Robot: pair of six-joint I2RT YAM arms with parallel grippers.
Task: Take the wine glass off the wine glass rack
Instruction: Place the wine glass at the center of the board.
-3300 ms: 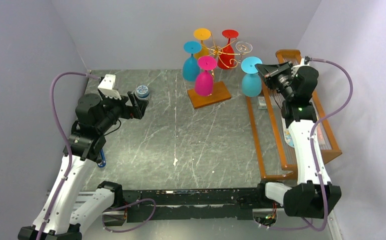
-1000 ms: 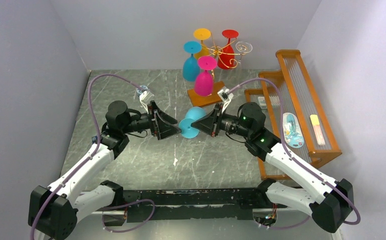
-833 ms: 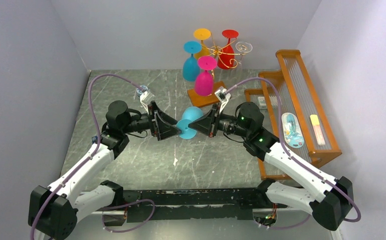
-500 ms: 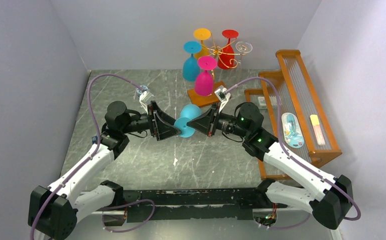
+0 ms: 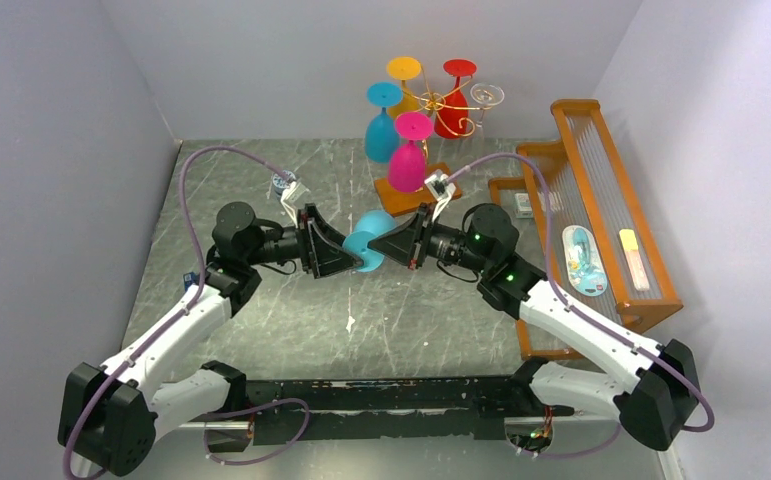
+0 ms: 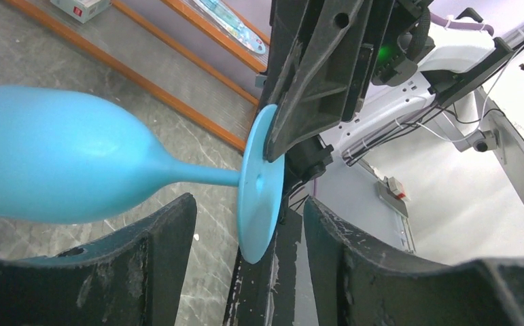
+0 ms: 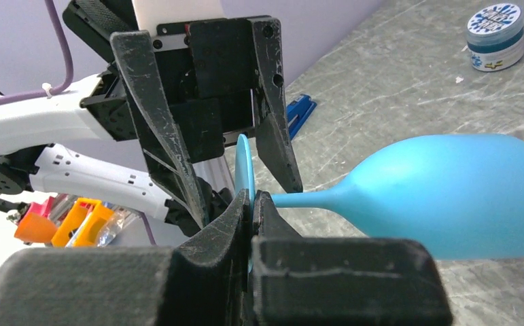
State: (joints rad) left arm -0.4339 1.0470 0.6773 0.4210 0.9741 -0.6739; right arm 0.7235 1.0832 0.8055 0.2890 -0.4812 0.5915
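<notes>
Blue wine glass is hanging level, right gripper pinching its foot, left gripper gaping around it. Behind, the wine glass rack is standing at the table's far edge.

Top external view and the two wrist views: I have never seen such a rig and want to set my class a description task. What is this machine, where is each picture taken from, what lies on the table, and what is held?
These are two robot arms bolted at the table's near edge, each ending in a two-finger gripper. The wide picture looks down from above and behind them. The other two come from a camera on each wrist. On the grey table stand a gold wire rack hung with coloured glasses, an orange wooden frame and a small round tin. The right gripper pinches the foot of a light blue wine glass, which lies sideways, off the rack. The left gripper is open, with a finger on either side of that foot.
</notes>
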